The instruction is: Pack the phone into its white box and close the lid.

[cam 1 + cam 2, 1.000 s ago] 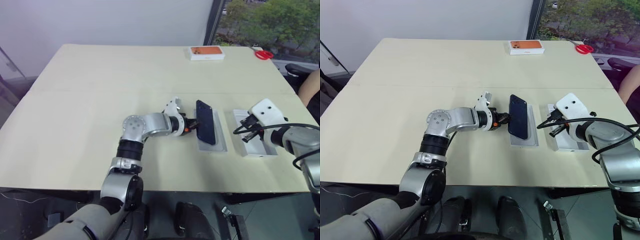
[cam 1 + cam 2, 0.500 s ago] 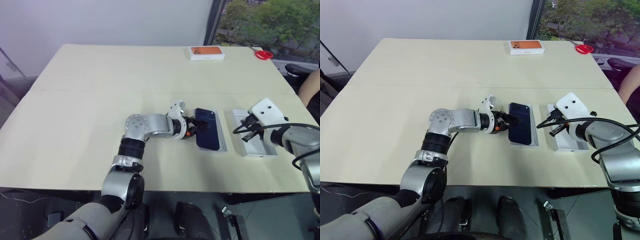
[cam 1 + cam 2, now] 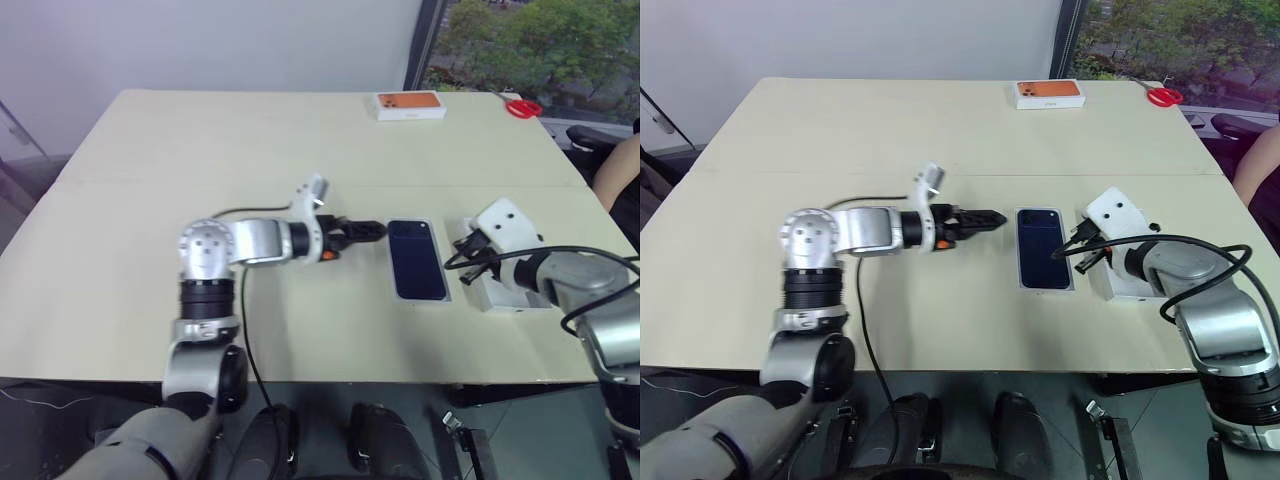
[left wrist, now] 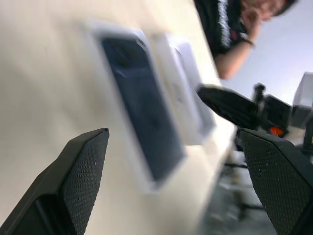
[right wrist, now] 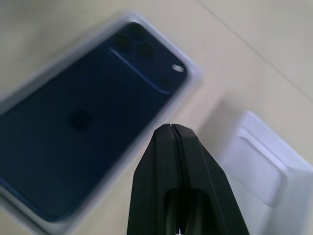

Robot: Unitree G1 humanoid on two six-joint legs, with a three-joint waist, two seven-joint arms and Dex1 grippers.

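Lying flat in the box [image 3: 447,290], the phone [image 3: 416,259] sits just ahead of the left tool [image 3: 372,230], whose fingers are spread and empty. The right tool [image 5: 175,134], pressed together, hovers beside it, partly hiding the lid [image 3: 510,297]; wrist views blur the edges.

The white box [image 3: 447,262] is hidden almost wholly under the phone [image 3: 415,259], so only a thin white rim shows around it and its floor cannot be seen. Just beside the phone, the lid [image 3: 1130,285] is partly covered by the right gripper [image 3: 1080,253] and its cables, and which face is up cannot be told. In the left wrist view the phone and lid are blurred, and a person [image 4: 234,27] beyond the desk is cut off by the edge.
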